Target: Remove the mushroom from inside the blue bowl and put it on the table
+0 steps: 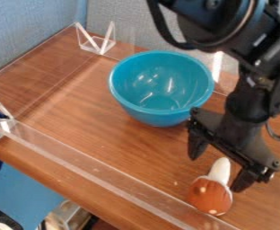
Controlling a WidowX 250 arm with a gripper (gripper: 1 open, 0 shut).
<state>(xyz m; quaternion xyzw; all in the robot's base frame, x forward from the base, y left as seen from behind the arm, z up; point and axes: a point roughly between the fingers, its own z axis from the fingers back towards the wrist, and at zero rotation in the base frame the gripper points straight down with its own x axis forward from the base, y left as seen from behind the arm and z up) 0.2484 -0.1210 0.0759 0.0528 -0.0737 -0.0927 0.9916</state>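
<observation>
Table (76, 108): wood-grain top, low clear walls lining its edges; a broad bare stretch is lying left of the blue bowl (161, 86). Mushroom (211, 190): lying on its side on the tabletop beside the front wall, clear of the bowl. Gripper (230, 154): pointing down, hanging just above the mushroom, jaws spread wide, gripping nothing.

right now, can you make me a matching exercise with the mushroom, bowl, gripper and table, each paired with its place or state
Things:
1. mushroom
2. bowl
3. gripper
4. table

Place or state:
A. open, holding nothing, just above the mushroom
B. brown wood grain, with low clear walls
C. lying on its side on the table, near the front wall
D. empty, turquoise-blue, toward the back of the table

Pairs: 1-C, 2-D, 3-A, 4-B
</observation>
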